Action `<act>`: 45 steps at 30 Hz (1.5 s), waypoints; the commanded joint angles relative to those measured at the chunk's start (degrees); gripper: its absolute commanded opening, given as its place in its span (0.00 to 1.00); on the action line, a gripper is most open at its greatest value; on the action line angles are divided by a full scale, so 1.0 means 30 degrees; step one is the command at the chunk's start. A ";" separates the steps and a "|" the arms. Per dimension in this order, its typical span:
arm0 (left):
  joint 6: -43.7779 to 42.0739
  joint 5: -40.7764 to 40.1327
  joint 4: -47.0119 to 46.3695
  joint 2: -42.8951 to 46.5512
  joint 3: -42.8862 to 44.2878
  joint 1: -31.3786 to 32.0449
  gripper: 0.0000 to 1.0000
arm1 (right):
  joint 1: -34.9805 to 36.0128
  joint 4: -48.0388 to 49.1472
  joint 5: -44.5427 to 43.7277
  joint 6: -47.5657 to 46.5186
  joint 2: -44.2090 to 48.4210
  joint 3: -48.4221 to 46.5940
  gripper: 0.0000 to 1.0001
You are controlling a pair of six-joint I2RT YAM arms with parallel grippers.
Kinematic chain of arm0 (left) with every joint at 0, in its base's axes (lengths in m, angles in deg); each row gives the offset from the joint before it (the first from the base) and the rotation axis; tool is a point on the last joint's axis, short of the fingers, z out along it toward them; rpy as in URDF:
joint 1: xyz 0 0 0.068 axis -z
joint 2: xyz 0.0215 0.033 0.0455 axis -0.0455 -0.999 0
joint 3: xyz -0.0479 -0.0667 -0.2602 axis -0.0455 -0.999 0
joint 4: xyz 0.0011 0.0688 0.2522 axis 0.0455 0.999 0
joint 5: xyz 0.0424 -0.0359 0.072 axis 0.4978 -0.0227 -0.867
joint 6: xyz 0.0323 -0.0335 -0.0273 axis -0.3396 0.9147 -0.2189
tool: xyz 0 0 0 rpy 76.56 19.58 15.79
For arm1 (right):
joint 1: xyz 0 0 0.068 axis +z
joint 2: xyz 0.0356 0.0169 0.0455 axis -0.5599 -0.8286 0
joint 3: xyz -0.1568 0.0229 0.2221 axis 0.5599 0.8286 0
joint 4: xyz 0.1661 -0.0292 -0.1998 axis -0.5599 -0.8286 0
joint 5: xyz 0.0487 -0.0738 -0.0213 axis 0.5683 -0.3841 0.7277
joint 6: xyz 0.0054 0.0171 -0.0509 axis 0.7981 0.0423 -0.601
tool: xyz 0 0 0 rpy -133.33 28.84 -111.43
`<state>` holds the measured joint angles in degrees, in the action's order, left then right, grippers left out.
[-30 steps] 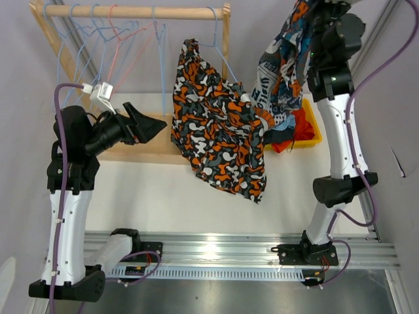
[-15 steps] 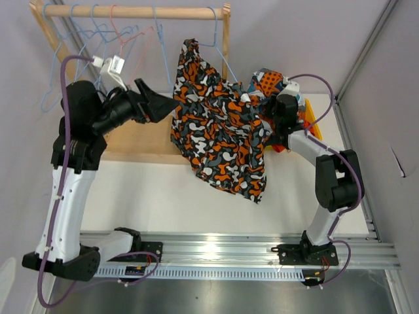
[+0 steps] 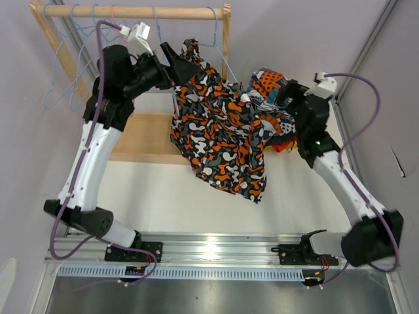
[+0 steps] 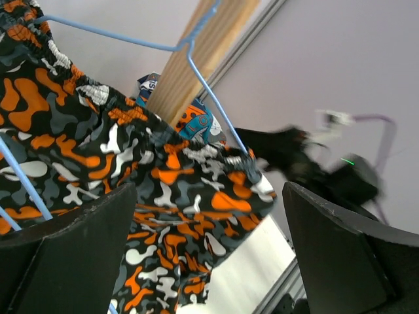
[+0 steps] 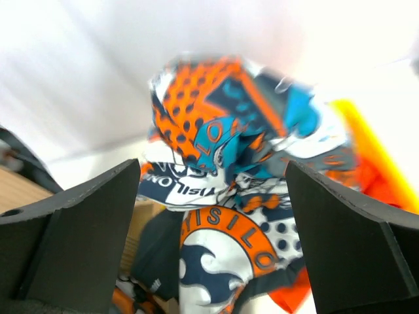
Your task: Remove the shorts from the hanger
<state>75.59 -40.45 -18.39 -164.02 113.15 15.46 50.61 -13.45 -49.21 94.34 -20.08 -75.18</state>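
The orange-black-white blotch-print shorts (image 3: 219, 131) (image 4: 131, 150) hang on a blue hanger (image 3: 222, 55) (image 4: 206, 88) from the wooden rail (image 3: 131, 11). My left gripper (image 3: 171, 55) (image 4: 209, 261) is open, close to the left top corner of their waistband, with nothing between its fingers. The blue-and-orange print shorts (image 3: 267, 84) (image 5: 242, 176) lie crumpled on a pile in the yellow bin (image 3: 315, 134) (image 5: 373, 144), over dark grey (image 5: 154, 248) and orange (image 5: 288, 301) fabric. My right gripper (image 3: 286, 97) (image 5: 213, 242) hovers open just above that pile, holding nothing.
Several empty wire hangers (image 3: 91, 33) hang at the left of the rail. The rack's upright post (image 3: 226, 33) (image 4: 196, 59) stands just behind the hung shorts. Its wooden base (image 3: 141, 137) lies on the white table. The right arm (image 4: 314, 163) shows beyond the shorts.
My right arm came down from high with the blue-and-orange print shorts, opened and left them on the bin pile. My left arm moved across and slightly up to the hung shorts' top.
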 commanded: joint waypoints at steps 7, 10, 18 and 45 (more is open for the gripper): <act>0.1158 -0.1382 -0.0657 -0.4791 0.5053 0.1185 0.99 | 0.1597 -0.5061 -0.1460 0.1791 1.0281 0.4078 0.99; 0.1773 -0.1441 -0.1152 -0.5789 0.6053 0.1390 0.99 | 0.2974 -0.5849 -0.2016 0.1821 1.2775 0.5399 0.99; 0.2653 -0.1734 -0.1916 -0.7284 0.7023 0.2590 0.99 | 0.3856 -0.7963 -0.2486 0.1587 1.4097 0.5606 0.99; 0.4237 -0.2086 -0.1802 -0.8429 0.8195 0.3939 0.00 | 0.3885 -0.7349 -0.1756 0.1440 1.4567 0.7189 1.00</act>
<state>89.34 -47.54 -22.54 -191.91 134.42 26.19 61.86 -37.65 -55.33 98.71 23.45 -54.00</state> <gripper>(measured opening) 0.034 0.993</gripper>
